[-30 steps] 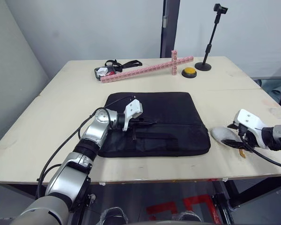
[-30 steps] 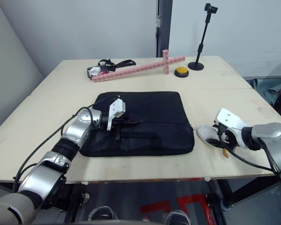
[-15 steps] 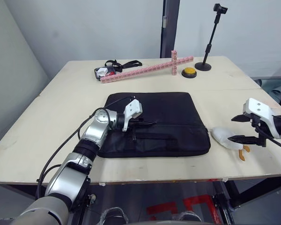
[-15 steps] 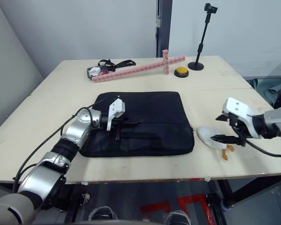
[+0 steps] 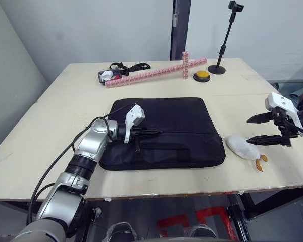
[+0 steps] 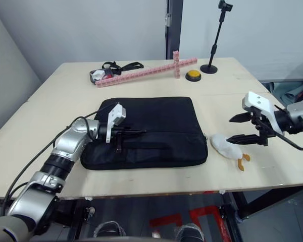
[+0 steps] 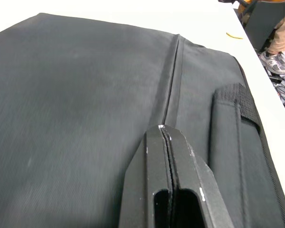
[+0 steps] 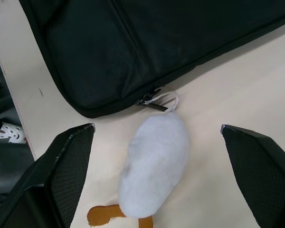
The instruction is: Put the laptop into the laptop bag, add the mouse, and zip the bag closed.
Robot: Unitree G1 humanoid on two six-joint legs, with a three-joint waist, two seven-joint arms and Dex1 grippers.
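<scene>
Laptop bag [image 5: 164, 132] lies flat mid-table, zipper pull at its right corner. Left gripper [image 7: 164, 137] rests on the bag's top face along the zipper seam, jaws pressed together with nothing visible between them. Right gripper [image 5: 257, 130] hovers spread wide just off the bag's right edge, white plush toy [image 8: 154, 164] on the bare tabletop [image 5: 65, 116] beneath its fingers. No readable writing or labels.

The right gripper [image 5: 256, 129] has lifted above the plush toy [image 5: 244, 147] and opened wider.
</scene>
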